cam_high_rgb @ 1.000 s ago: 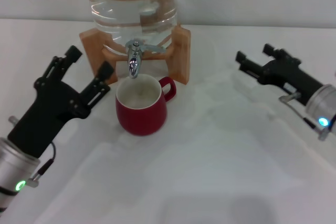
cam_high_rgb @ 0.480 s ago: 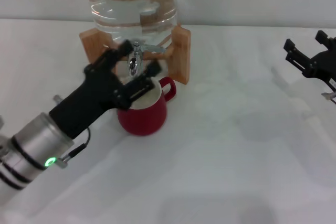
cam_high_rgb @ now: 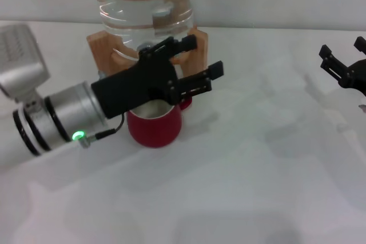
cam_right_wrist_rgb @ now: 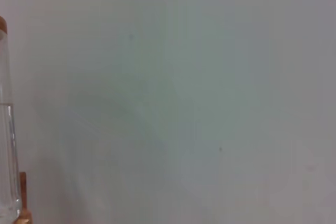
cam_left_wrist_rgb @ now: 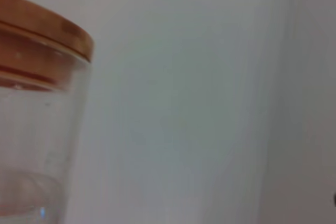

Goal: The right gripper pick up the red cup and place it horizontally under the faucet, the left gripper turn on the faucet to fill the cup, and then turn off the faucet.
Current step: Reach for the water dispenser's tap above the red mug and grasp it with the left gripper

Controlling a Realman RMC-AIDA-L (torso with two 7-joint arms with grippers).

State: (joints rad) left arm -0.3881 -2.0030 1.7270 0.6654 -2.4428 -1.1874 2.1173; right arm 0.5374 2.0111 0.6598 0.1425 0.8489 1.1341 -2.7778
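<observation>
We see the red cup (cam_high_rgb: 154,125) standing upright on the white table (cam_high_rgb: 246,187), below the chrome faucet (cam_high_rgb: 144,46) of a clear water jug (cam_high_rgb: 143,4) in its wooden stand (cam_high_rgb: 197,55). Our left gripper (cam_high_rgb: 197,61) reaches across over the cup, fingers spread and holding nothing, hiding most of the faucet. Our right gripper (cam_high_rgb: 343,61) waits well apart at the right edge, fingers parted. If the claw misses the lever, it may shove the stand or tip the cup.
</observation>
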